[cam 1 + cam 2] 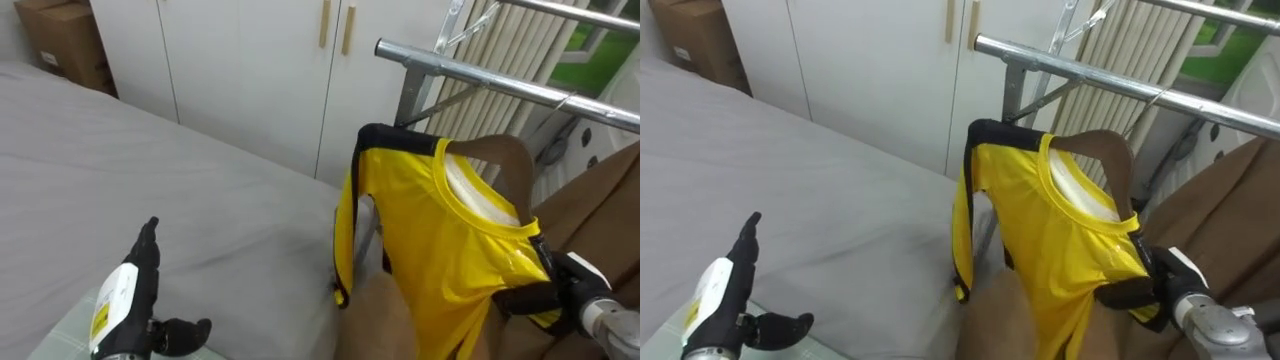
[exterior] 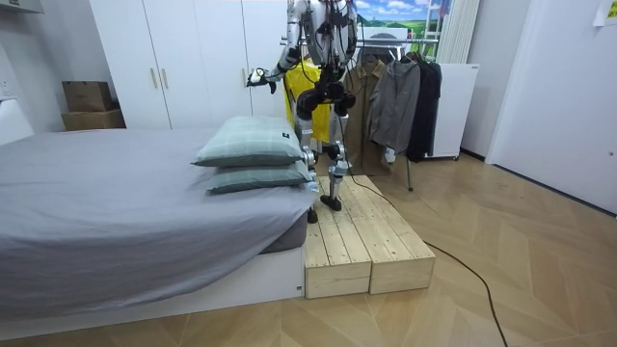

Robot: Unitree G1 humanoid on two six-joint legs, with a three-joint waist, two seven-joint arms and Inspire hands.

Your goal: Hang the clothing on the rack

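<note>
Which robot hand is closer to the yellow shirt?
Right. The right hand is right at the shirt, holding its edge. The left hand is open over the bed, well off to the shirt's left and not touching it.

The shirt (image 1: 440, 240) is showing plain yellow with black trim and a white collar lining, while left of it the bedsheet (image 1: 150, 170) is showing plain grey, behind it the wardrobe doors (image 1: 250, 70) white, and right of it a garment (image 1: 615, 215) brown.

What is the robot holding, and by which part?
Its right hand grips the yellow black-trimmed shirt at the shoulder beside the collar; the left hand is open, empty.
</note>
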